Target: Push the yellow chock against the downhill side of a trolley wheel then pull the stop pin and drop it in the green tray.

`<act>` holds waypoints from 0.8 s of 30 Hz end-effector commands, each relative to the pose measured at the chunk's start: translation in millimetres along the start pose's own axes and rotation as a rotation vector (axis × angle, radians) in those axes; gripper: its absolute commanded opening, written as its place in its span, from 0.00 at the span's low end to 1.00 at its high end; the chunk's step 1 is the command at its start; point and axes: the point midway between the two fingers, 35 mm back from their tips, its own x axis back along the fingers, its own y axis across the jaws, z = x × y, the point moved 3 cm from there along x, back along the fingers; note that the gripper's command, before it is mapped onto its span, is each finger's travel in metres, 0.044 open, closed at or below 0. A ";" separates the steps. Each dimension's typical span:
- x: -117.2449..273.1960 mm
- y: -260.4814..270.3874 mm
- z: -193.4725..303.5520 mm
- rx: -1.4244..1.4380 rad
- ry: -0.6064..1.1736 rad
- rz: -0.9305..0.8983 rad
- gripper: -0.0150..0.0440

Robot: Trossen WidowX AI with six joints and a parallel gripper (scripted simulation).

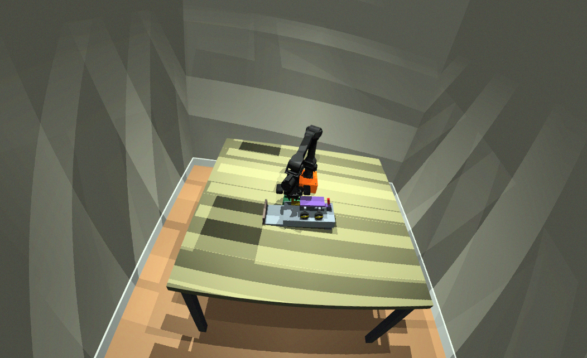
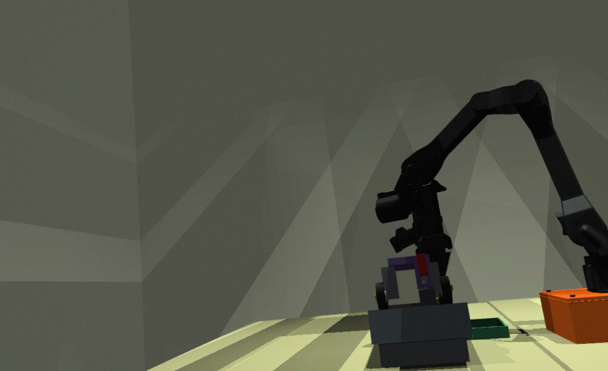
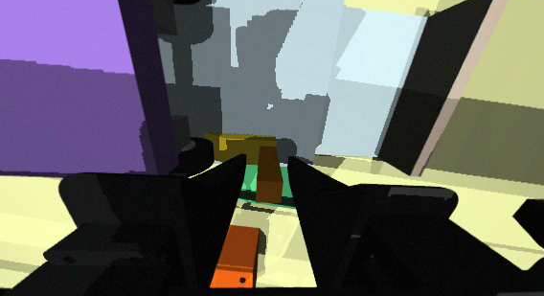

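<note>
My gripper (image 1: pixel 292 199) (image 3: pixel 267 160) is open around the chock's orange handle (image 3: pixel 269 173), with a gap on each side in the wrist view. The chock's yellow body (image 3: pixel 241 149) sits on the ramp (image 1: pixel 308 223) (image 2: pixel 419 323) (image 3: pixel 254 4). Its uphill end is close against or touching a black trolley wheel (image 3: pixel 200 154); exact contact is unclear. The purple-topped trolley (image 1: pixel 312 201) (image 2: pixel 400 263) (image 3: pixel 62 100) stands on the ramp. The red-headed stop pin (image 1: pixel 328 201) (image 2: pixel 421 263) is upright at its uphill end. The green tray (image 2: pixel 490 333) (image 3: pixel 250 177) is beside the ramp, partly hidden.
A raised end board (image 1: pixel 265 212) (image 3: pixel 442 80) stands at the ramp's low end. The orange robot base (image 1: pixel 308 183) (image 2: pixel 594 318) (image 3: pixel 239 250) is beyond the tray. The trolley body is close beside my gripper on the uphill side.
</note>
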 end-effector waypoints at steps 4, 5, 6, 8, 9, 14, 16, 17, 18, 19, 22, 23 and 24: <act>17.1 -0.7 0.9 0.002 -0.004 -0.008 0.58; 20.6 -0.7 1.5 0.002 -0.005 -0.009 0.58; 24.1 -0.6 2.5 0.002 -0.005 -0.009 0.58; 27.7 -0.7 2.9 0.002 -0.005 -0.009 0.58; 30.2 -0.8 3.0 0.002 -0.005 -0.009 0.58; 43.3 -1.1 2.5 0.002 -0.005 -0.009 0.58; 48.6 -1.2 2.0 0.002 -0.005 -0.009 0.58; 51.1 -1.2 1.8 0.002 -0.005 -0.009 0.58; 53.6 -1.2 1.4 0.002 -0.005 -0.009 0.58; 56.1 -1.2 1.0 0.002 -0.005 -0.009 0.58; 60.2 -1.2 0.3 0.002 -0.005 -0.009 0.58; 51.1 -1.8 1.8 -0.004 0.009 -0.010 0.62; 51.1 -1.8 1.8 -0.004 0.009 -0.010 0.67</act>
